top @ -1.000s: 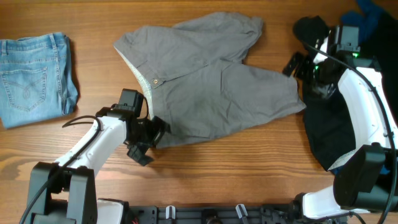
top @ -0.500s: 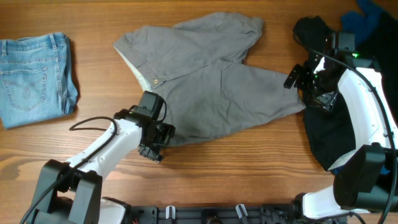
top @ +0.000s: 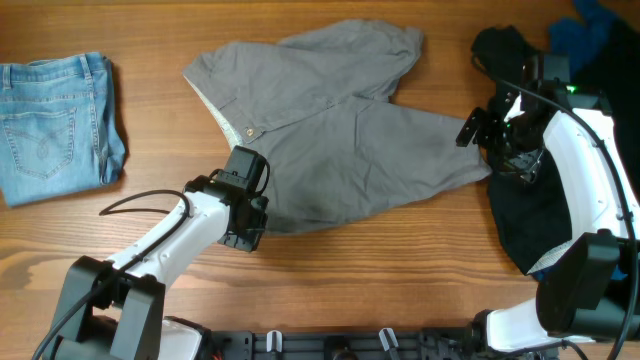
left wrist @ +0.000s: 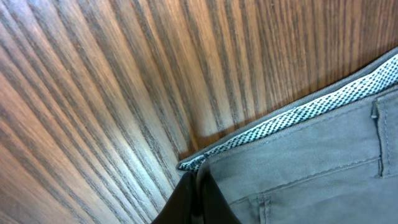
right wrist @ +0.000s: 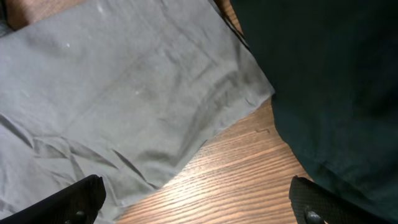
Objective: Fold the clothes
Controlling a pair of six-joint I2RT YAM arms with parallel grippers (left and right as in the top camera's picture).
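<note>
Waistband corner (left wrist: 186, 165) pinched by the left end effector (left wrist: 194, 186)
Within a second it had slid in and clenched on the grey trousers (top: 340, 140), spread flat mid-tabletop (top: 350, 280); the right end effector (right wrist: 196, 196) hung released over the leg hem (right wrist: 249, 99), so a first fold looked ready.

Grey trousers (right wrist: 124, 93) fill upper left, one leg end lying flat with light creases near the lower edge. Its hem corner touches a dark garment (right wrist: 329, 81) covering the right side. Wooden table (right wrist: 230, 180) shows bare below both. Right gripper (right wrist: 196, 202): black fingertips (right wrist: 78, 198) at the bottom corners, spread wide, nothing between them.
</note>
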